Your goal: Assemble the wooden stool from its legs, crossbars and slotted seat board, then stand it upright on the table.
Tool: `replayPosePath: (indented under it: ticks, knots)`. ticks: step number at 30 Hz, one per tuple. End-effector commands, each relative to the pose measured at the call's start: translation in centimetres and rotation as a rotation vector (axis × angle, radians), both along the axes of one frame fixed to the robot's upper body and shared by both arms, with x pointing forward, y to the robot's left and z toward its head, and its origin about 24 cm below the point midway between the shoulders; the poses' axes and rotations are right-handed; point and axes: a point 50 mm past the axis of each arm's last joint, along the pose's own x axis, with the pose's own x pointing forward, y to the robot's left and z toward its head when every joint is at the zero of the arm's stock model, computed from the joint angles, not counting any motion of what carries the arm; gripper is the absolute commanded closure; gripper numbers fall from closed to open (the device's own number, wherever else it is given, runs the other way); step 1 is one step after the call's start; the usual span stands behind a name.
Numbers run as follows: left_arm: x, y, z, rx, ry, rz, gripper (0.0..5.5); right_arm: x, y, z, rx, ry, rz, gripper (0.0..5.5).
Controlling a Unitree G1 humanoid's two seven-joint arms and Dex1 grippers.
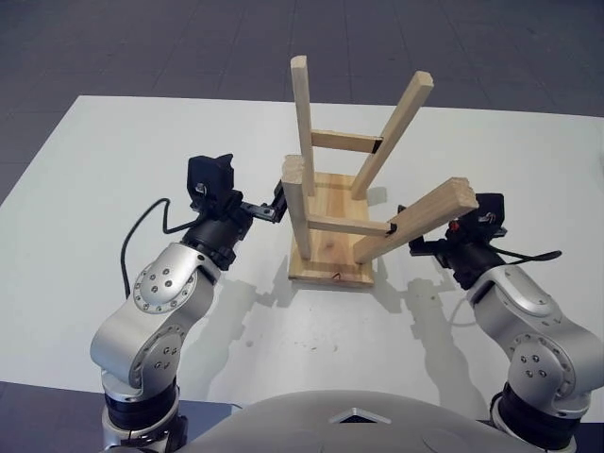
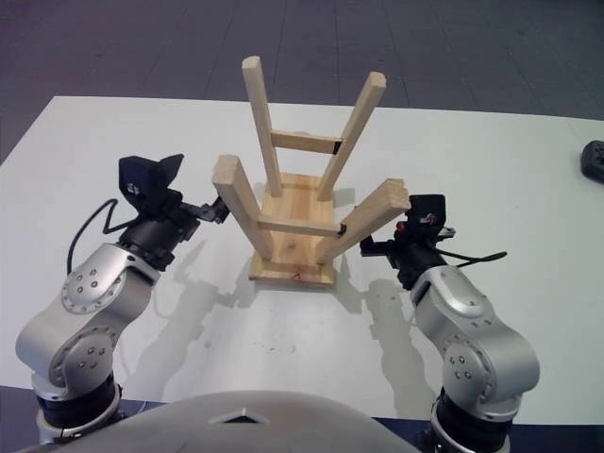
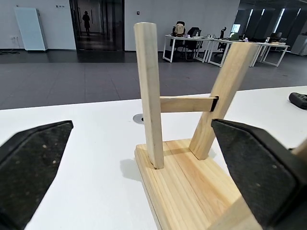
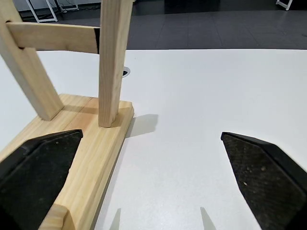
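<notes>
Now upturned stool (image 1: 330, 255) sits between left tool (image 1: 272, 209) and right tool (image 1: 422, 247), both spread.

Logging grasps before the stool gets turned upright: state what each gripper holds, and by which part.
Nothing is held. The left gripper is open beside the stool's near left leg; the right gripper is open by the near right leg.

Upturned stool (image 1: 332, 193), flanked both sides.
It sits right of my left gripper (image 1: 268, 209), left of my right gripper (image 1: 422, 247), seat board (image 1: 330, 255) on the table (image 1: 142, 151), legs (image 1: 304, 104) above.
</notes>
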Motion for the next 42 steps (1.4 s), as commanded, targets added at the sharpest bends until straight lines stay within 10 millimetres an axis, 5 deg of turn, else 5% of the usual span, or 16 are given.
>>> replayPosePath:
  ticks: [1, 5, 10, 13, 16, 19, 21, 29, 34, 39, 42]
  knots:
    - [-1.4, -1.0, -2.5, -0.017, 0.149, -0.13, 0.11, 0.4, 1.6, 1.4, 0.051, -0.061, 0.144, 0.1]
    - [0.1, 2.3, -4.2, 0.1, 0.164, 0.117, 0.11, 0.4, -0.4, -0.7, -0.001, 0.021, 0.057, 0.1]
    - [0.7, 3.3, -3.2, 0.107, 0.069, 0.264, 0.11, 0.1, -6.9, -2.3, -0.162, -0.045, -0.391, 0.1]
    - [0.5, 4.0, -2.8, 0.109, 0.03, 0.353, 0.11, -1.0, -8.7, -2.2, -0.203, -0.095, -0.567, 0.1]
    - [0.0, 3.4, -2.7, 0.096, 0.023, 0.321, 0.11, -1.4, -6.4, -2.1, -0.109, -0.089, -0.508, 0.1]
    - [-0.6, 0.6, -2.5, 0.075, 0.042, 0.101, 0.11, -1.4, 2.2, -0.3, 0.125, -0.109, 0.102, 0.1]
    - [-1.4, -0.8, -2.5, 0.056, 0.07, -0.042, 0.11, -2.0, 4.4, 1.0, 0.17, -0.151, 0.313, 0.1]
    - [-2.0, -0.6, -3.6, 0.049, 0.147, -0.079, 0.11, -1.1, 2.3, 1.0, 0.118, -0.152, 0.234, 0.1]
    - [-0.9, 1.3, -3.9, 0.094, 0.124, 0.082, 0.11, 0.2, 0.5, 1.2, 0.039, -0.218, 0.1, 0.1]
    - [1.4, 3.4, 0.8, -0.04, -0.125, 0.231, 0.11, 1.9, -1.8, 5.9, 0.173, -0.535, 0.003, 0.1]
    - [2.0, 3.6, 5.4, -0.26, -0.279, 0.119, 0.11, 2.1, -1.8, 9.3, 0.5, -0.628, 0.215, 0.1]
